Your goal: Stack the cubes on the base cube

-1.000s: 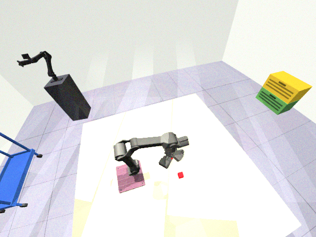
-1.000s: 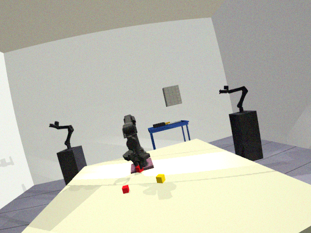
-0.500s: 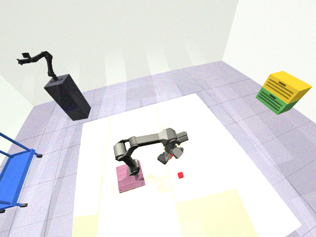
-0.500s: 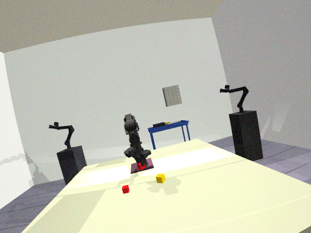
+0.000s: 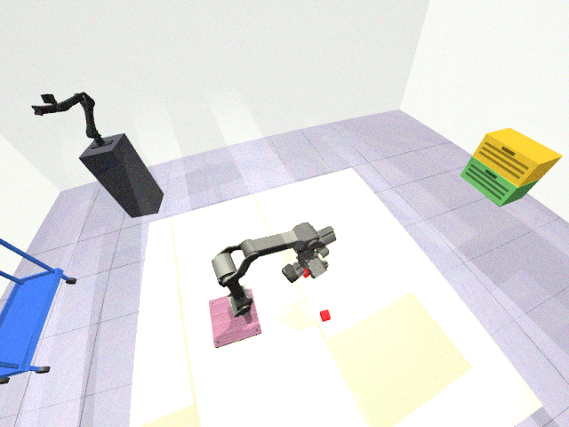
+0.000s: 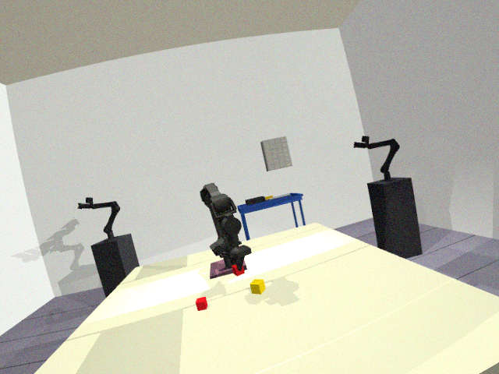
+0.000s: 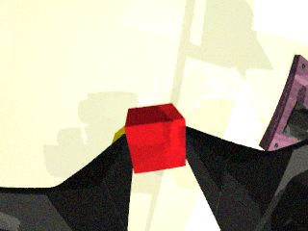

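Observation:
My gripper (image 5: 305, 271) (image 6: 238, 266) (image 7: 154, 135) is shut on a red cube (image 5: 306, 274) (image 6: 238, 270) (image 7: 156, 138) and holds it level above the table. The yellow base cube (image 6: 257, 286) stands on the table a little in front of the gripper. In the wrist view only a sliver of the base cube (image 7: 118, 135) shows, beside the left finger. The second red cube (image 5: 325, 315) (image 6: 201, 303) lies loose on the table, apart from both the base cube and the gripper.
The arm's pink mounting plate (image 5: 225, 324) (image 6: 217, 269) (image 7: 288, 112) lies behind the gripper. Off the table stand black pedestals with arms (image 5: 121, 174) (image 6: 394, 217) (image 6: 114, 257), a blue cart (image 5: 22, 317) (image 6: 274, 202) and a yellow-and-green box (image 5: 509, 165).

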Action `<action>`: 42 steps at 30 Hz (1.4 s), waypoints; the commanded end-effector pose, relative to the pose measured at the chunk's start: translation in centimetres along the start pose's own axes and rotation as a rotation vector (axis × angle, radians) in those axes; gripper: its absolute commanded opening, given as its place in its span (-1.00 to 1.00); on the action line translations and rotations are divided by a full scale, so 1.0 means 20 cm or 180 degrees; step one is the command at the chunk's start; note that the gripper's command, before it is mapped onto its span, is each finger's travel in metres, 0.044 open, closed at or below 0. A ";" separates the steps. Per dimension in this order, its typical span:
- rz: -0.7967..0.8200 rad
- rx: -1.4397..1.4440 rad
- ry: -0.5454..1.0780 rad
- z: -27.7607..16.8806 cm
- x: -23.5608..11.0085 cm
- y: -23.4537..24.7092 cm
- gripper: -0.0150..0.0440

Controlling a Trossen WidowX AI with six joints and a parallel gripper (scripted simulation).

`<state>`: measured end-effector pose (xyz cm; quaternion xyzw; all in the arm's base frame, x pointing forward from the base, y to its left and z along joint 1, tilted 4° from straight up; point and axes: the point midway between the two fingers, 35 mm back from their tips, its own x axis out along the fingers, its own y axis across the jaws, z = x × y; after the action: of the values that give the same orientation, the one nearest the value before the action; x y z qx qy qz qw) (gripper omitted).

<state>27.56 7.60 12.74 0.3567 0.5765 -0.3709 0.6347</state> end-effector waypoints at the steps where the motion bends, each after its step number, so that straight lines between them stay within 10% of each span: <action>1: -0.0010 0.0201 0.0001 -0.04 0.03 0.03 -0.14; 42: -0.0008 0.0752 0.0005 -0.17 0.21 0.11 -0.14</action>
<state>28.12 11.39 8.48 0.4276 0.5310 -0.4335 0.5893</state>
